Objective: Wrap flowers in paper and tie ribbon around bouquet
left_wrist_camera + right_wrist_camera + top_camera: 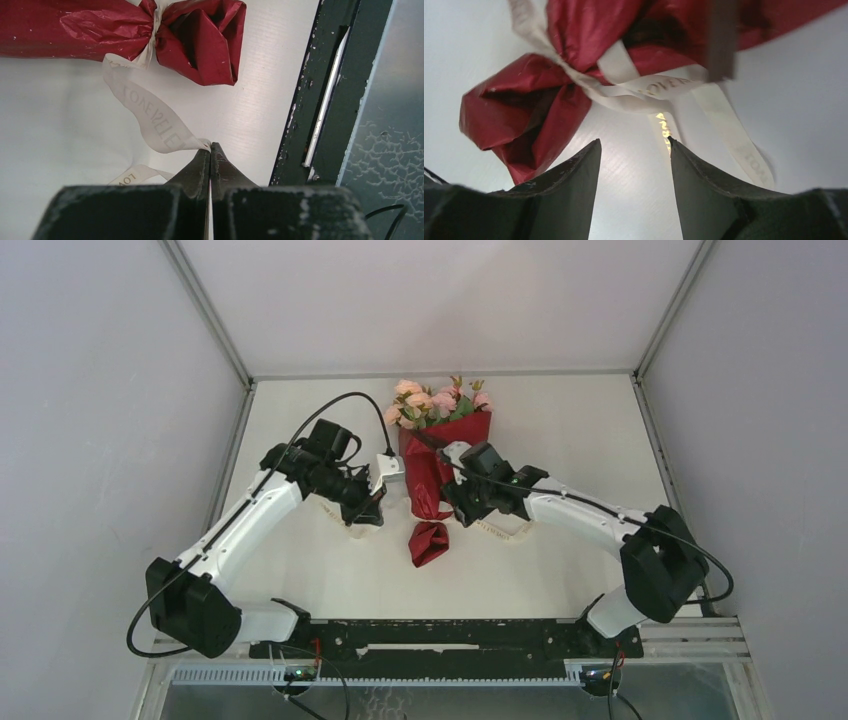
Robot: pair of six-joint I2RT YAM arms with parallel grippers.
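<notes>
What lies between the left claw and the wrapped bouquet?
Only the ribbon, running from the shut left claw to the bouquet; the left wrist view shows it.

The bouquet (465, 430) lay flat on the white surface (560, 420), with its pale-pink flowers (430, 400) and green leaves towards the far side. The deep red, crinkly paper (75, 30) formed a cone, gathered at a narrow waist and flaring again into a short tail. The cream-white ribbon (150, 117), with faint lettering, was wound around this waist. One end was pinched in the closed left claw (210, 147).
</notes>
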